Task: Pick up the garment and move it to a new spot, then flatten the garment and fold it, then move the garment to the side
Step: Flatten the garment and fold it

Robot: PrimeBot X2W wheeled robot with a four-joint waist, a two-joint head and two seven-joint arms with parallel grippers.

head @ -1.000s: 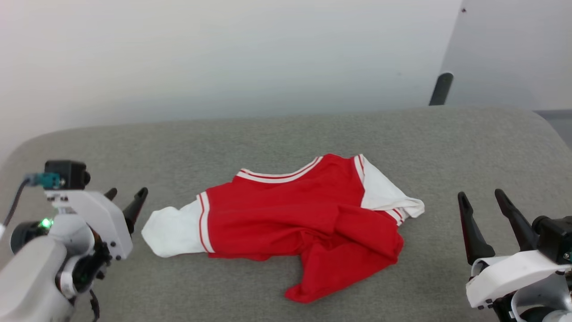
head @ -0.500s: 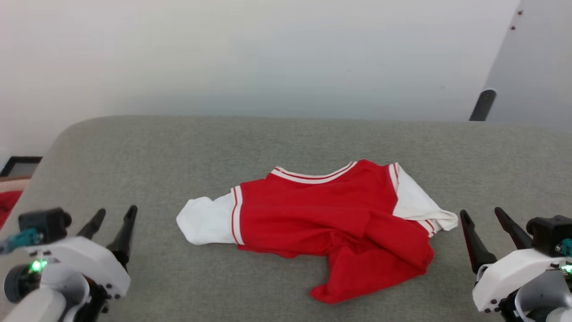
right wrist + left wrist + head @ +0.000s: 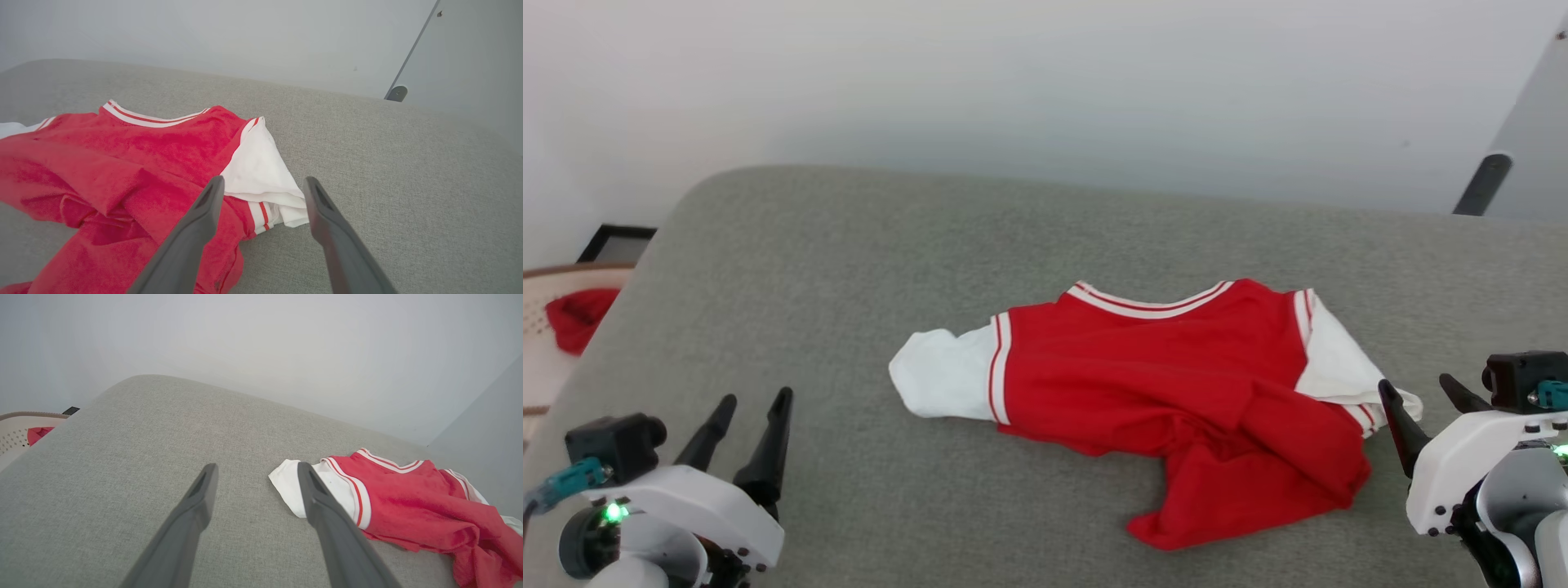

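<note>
The garment point(image 3: 1160, 384), a red jersey shirt, lay crumpled on the grey upholstered bench point(image 3: 849, 245), right of the middle and nearer the front edge than the far one. Its striped collar point(image 3: 1147, 304) pointed toward the far side, next to the pale wall point(image 3: 1013, 82). One white sleeve point(image 3: 939, 384) stretched out flat to the left. The other sleeve point(image 3: 1339, 367) lay at the right end, its red-and-white cuff folded over. The red body was bunched in thick folds at the near right, with a loose flap point(image 3: 1176, 523) trailing toward the near edge. No print showed on the upturned side. The left gripper point(image 3: 756, 396) hovered above bare upholstery at the near left, well apart from the shirt, its two dark fingers spread wide and holding nothing. The right gripper point(image 3: 1414, 381) stood at the near right with fingers just as widely parted and empty. In its wrist view the right sleeve's cuff sat between the two fingers, just beyond their tips, though whether either finger touched the cloth could not be told. Off the bench's left end stood a white perforated basket point(image 3: 539, 343) with a small red cloth point(image 3: 576, 314) in it. A dark post point(image 3: 1482, 184) rose at the far right.
</note>
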